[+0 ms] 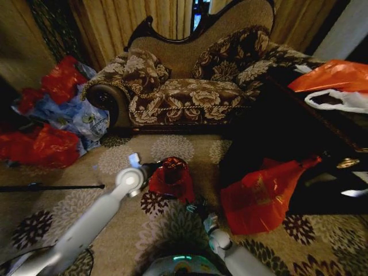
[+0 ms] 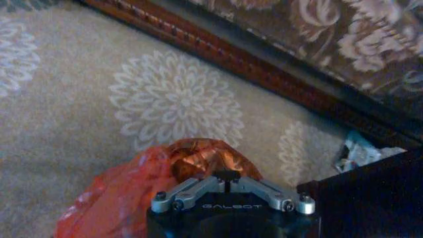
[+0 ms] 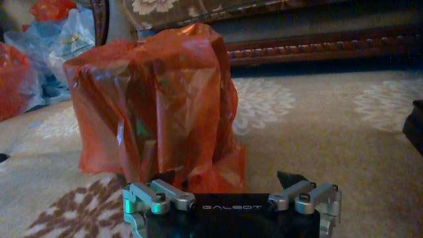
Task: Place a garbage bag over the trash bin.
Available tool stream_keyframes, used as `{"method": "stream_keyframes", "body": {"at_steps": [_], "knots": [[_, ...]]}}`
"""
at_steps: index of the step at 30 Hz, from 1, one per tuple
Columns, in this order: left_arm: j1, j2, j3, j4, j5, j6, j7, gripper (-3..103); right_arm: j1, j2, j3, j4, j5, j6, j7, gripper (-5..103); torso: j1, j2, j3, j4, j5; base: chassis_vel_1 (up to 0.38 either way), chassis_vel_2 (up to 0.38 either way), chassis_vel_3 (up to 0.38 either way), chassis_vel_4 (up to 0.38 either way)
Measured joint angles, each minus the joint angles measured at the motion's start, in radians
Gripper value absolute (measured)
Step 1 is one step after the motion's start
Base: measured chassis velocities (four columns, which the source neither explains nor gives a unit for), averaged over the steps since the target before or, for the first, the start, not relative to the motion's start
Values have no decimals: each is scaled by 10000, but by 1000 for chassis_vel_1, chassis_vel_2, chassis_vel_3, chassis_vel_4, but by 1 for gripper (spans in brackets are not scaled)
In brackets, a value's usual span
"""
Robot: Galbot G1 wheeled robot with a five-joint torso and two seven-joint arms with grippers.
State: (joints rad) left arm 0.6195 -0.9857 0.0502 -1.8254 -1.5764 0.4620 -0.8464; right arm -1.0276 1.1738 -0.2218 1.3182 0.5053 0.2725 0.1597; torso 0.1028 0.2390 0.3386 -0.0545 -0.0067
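Carpet (image 1: 115, 230) with pale flower medallions lies nearest, and both arms rise from the picture's near edge onto it. The right gripper (image 1: 198, 208) sits low and near, just on the near-right side of the garbage bag (image 1: 171, 179); in the right wrist view its fingers (image 3: 157, 194) stand spread wide with the bag's crumpled lower edge lying between them, though whether the pads actually touch the plastic is hard to make out. The bag, thin and crinkly red, stands draped as a tall upright shape in the middle of the floor (image 3: 155, 104). The trash bin is hidden under that plastic, so its rim and dark wall cannot be made out and how far the bag covers it cannot be told. The left gripper (image 1: 150, 167) reaches in from the left, at the bag's upper left edge; in the left wrist view the shut fingers are plainly visible, with the bag's crumpled top just beyond them, and no pinch on the plastic is evident. To the right lies a larger printed orange-red bag (image 1: 261, 195) against a dark table (image 1: 287, 132). Farther left, stuffed red bags (image 1: 49, 144) pile up. Farthest stands the floral sofa (image 1: 184, 95).
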Motion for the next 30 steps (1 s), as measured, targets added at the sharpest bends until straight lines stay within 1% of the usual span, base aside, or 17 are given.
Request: {"method": "stream_keyframes", "body": {"at_steps": [1, 2, 4, 5, 7, 8, 10, 12, 15, 16, 20, 23, 24, 26, 27, 28, 30], "knots": [[-267, -221, 236, 394, 2, 3, -165, 0, 16, 17, 59, -18, 15, -2, -1, 100, 0, 0, -1, 2, 3, 0, 0, 0, 0], [-554, -526, 522, 906, 64, 3, -362, 0, 23, 55, 153, -56, 19, -1, -2, 100, 0, 0, -1, 0, -5, 0, 0, 0, 0], [-692, -686, 646, 1180, 137, 4, -429, 0, 12, 81, 208, -70, 20, 0, -2, 100, 0, 0, -1, -2, -6, 0, 0, 0, 0], [-897, -976, 819, 1643, 325, 6, -501, 0, -23, 102, 274, -67, 21, 1, -3, 100, 0, 0, 0, 0, 0, 0, 0, 0, 0], [-1166, -1501, 1109, 2335, 621, 57, -549, 0, -115, 82, 365, 5, 24, 4, 0, 100, -1, 0, -1, 0, -6, 0, 0, 0, 0], [-1166, -1501, 1109, 2335, 621, 57, -549, 0, -115, 82, 365, 5, 24, 4, 0, 100, -1, 0, -1, 0, -6, 0, 0, 0, 0], [-1359, -1868, 1429, 2732, 838, 98, -653, 0, -179, 32, 457, 43, 25, 4, 2, 100, -1, 0, -2, -2, 0, 0, 0, 0, 0], [-1412, -1966, 1557, 2868, 935, 106, -675, 0, -189, 15, 498, 43, 24, 6, 2, 100, -2, 0, -2, -1, 0, 0, 0, 0, 0], [-1632, -2263, 1783, 3439, 1220, 132, -684, 0, -212, -82, 638, 40, 23, 15, 1, 100, -2, 0, -2, 1, -1, 0, 0, 0, 0], [-1632, -2263, 1783, 3439, 1220, 132, -684, 0, -212, -82, 638, 40, 23, 15, 1, 100, -2, 0, -2, 1, -1, 0, 0, 0, 0], [-1802, -2530, 1797, 4139, 1473, 185, -708, 0, -244, -168, 729, 47, 47, 24, 1, 100, -2, 0, -2, 0, -3, 0, 0, 0, 0], [-1994, -2668, 1786, 4778, 1504, 360, -713, 0, -288, -249, 737, 104, 73, 27, 3, 100, -2, 0, -2, 0, -3, 0, 0, 0, 0], [-1994, -2668, 1786, 4778, 1504, 360, -713, 0, -288, -249, 737, 104, 73, 27, 3, 100, -2, 0, -2, 0, -3, 0, 0, 0, 0], [-2138, -2757, 1782, 5310, 1521, 406, -622, 0, -273, -281, 697, 154, 101, 26, 23, 100, -2, 0, -2, 1, -3, 0, 0, 0, 0], [-2138, -2757, 1782, 5310, 1521, 406, -622, 0, -273, -281, 697, 154, 101, 26, 23, 100, -2, 0, -2, 1, -3, 0, 0, 0, 0], [-2249, -2863, 1778, 5783, 1585, 413, -500, 0, -227, -301, 645, 166, 122, 20, 39, 100, -2, 0, -2, 2, -3, 0, 0, 0, 0], [-2359, -3034, 1792, 6302, 1677, 414, -336, 0, -183, -319, 617, 195, 136, 11, 63, 100, -2, 0, -2, 2, -4, 0, 0, 0, 0]]}}
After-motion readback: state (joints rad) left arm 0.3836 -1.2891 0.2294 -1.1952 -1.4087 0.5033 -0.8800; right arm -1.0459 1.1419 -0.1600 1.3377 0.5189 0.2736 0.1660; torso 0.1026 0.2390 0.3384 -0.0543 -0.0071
